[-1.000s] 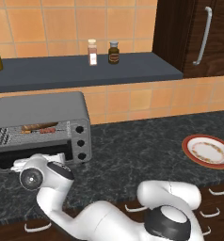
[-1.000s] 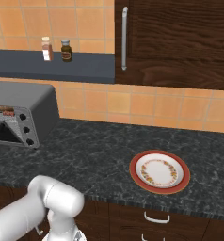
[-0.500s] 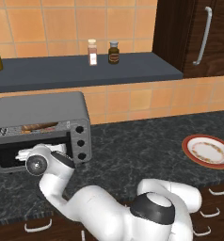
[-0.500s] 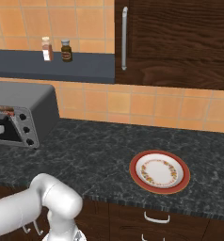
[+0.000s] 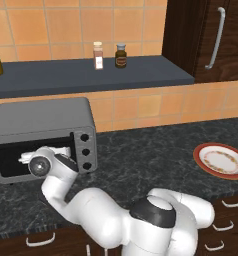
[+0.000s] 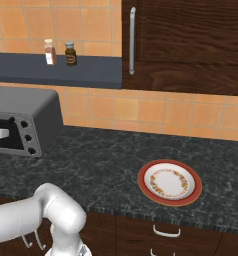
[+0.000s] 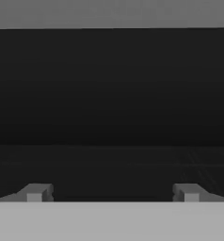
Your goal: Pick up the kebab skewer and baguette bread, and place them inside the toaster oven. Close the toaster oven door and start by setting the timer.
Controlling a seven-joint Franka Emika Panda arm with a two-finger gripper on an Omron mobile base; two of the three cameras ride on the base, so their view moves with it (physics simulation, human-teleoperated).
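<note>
Your gripper (image 7: pixel 112 193) sat wide open, empty, pressed against the toaster oven door (image 5: pixel 16 160); counter (image 5: pixel 156 160) right was roomy

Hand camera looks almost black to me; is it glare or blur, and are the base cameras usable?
Hand view: dark glass of the oven door, no glare, fingertips sharp, spread wide. Left base view: evenly lit, toaster oven clear. Right base view: crisp, plate soft-shadowed.

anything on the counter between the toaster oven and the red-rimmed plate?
Nothing: in the right base view, the stretch of dark speckled countertop between the boxy grey metal toaster oven and the red-rimmed patterned plate is bare.
</note>
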